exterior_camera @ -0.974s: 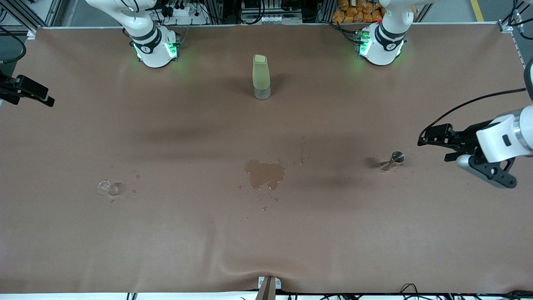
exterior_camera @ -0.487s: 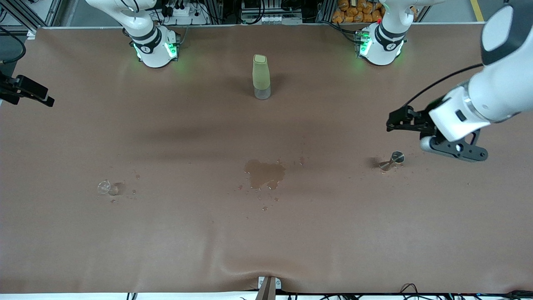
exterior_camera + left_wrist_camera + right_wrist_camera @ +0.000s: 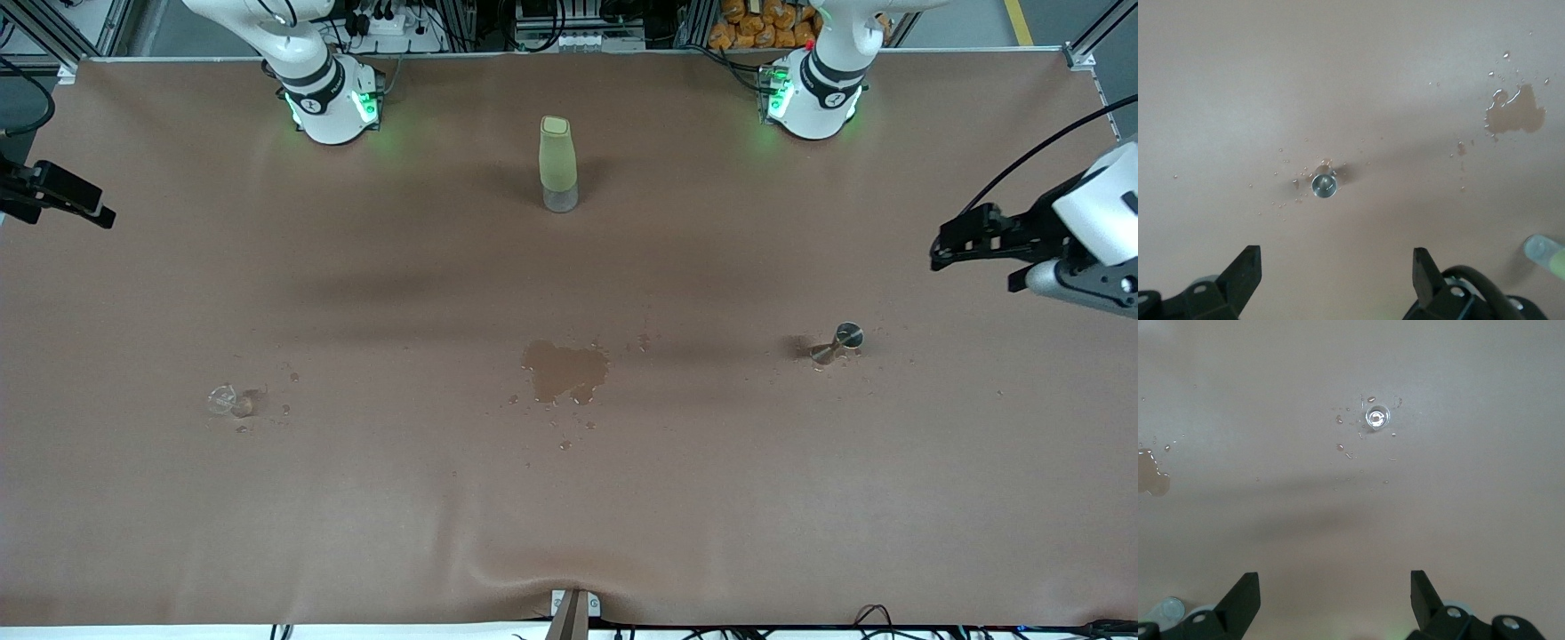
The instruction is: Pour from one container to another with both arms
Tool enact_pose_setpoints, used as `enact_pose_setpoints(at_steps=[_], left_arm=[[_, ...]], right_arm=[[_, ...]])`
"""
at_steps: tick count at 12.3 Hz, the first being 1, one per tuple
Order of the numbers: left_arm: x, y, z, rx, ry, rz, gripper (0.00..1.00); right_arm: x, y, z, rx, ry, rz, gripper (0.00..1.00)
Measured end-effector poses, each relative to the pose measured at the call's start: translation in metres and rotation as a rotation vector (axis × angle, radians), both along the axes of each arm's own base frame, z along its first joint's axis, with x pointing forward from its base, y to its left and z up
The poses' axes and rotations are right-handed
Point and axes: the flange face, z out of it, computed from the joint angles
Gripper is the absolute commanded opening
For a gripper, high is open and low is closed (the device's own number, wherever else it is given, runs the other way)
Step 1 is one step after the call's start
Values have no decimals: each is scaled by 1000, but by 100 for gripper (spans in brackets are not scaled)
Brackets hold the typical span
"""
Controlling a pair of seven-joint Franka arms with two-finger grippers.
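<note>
The tiny clear cup (image 3: pixel 222 400) stands on the brown table toward the right arm's end, with droplets around it; in the right wrist view the cup (image 3: pixel 1377 417) shows as a round rim. The metal jigger (image 3: pixel 840 341) stands toward the left arm's end and also shows from above in the left wrist view (image 3: pixel 1324 185). My left gripper (image 3: pixel 956 242) hovers over the table's end, off to the side of the jigger, open and empty (image 3: pixel 1337 267). Over the other end of the table my right gripper (image 3: pixel 89 206) hangs open and empty (image 3: pixel 1335 590).
A tall pale-green bottle (image 3: pixel 557 164) stands between the two arm bases. A wet puddle (image 3: pixel 565 371) with scattered drops lies mid-table between cup and jigger. The table cover bulges at the edge nearest the front camera.
The left arm swung in over the jigger half a second ago, then drew back toward its end of the table. The right arm, cup and jigger have not moved.
</note>
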Motion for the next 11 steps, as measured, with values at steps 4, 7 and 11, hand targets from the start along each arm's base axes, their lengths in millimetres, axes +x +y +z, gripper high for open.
enact_pose_setpoints(at_steps=[4,7,11], left_arm=[[-22,-1,18,7,-6,119,100],[-47,-1,30,21,14,211,100],[-64,6,22,80,37,243,100]], right_arm=[[0,1,0,0,0,1,100],[0,1,0,0,-1,2,100],[1,15,1,-5,4,29,100]])
